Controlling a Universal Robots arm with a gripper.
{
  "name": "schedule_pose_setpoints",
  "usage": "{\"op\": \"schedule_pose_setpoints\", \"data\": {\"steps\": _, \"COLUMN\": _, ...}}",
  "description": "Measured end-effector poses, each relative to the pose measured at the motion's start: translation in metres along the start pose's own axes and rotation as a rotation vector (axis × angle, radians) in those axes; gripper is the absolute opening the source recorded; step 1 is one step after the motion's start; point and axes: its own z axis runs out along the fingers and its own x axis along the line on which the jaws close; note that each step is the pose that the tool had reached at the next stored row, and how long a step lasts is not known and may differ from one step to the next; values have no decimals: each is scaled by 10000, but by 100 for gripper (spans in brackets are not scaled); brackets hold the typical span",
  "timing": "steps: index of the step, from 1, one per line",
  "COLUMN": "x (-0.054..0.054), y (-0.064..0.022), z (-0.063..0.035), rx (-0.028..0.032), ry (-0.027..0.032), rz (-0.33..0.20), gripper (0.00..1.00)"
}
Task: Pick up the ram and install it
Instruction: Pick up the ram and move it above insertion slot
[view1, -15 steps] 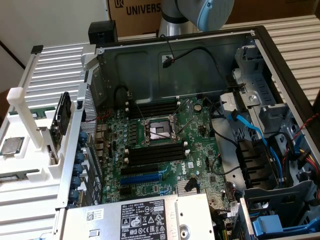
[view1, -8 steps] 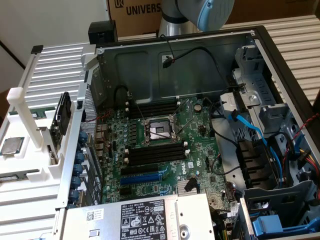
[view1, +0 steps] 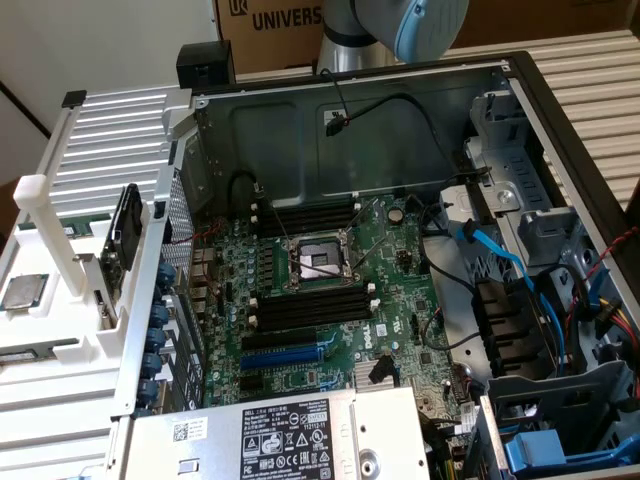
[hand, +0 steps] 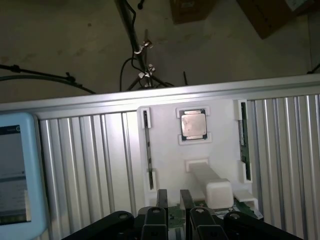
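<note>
ribbed metal table (hand: 90, 165), "univers" carton (view1: 270, 25) behind dell-labelled case (view1: 400, 110), claw (hand: 173, 193) part open, gripping nothing

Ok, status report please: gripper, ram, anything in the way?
Gripper open, empty, above white fixture. Ram on edge in fixture slot, not picked. White post stands close by.

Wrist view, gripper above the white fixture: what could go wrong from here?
The ram stands edge-on in a narrow slot; an off-centre descent of the open gripper could hit the white fixture or its post.
The processor chip nearby could get knocked.
In the exterior view, a black cable beside the memory slots might snag the ram.
</note>
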Motion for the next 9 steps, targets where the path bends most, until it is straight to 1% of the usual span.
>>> {"op": "schedule_pose_setpoints", "data": {"steps": 3, "x": 0, "y": 0, "z": 4, "rx": 0, "ry": 0, "rz": 0, "gripper": 25}}
{"op": "schedule_pose_setpoints", "data": {"steps": 8, "x": 1, "y": 2, "z": 71, "rx": -8, "ry": 4, "rz": 1, "gripper": 25}}
{"op": "schedule_pose_setpoints", "data": {"steps": 9, "x": 1, "y": 7, "z": 80, "rx": -6, "ry": 21, "rz": 0, "gripper": 25}}
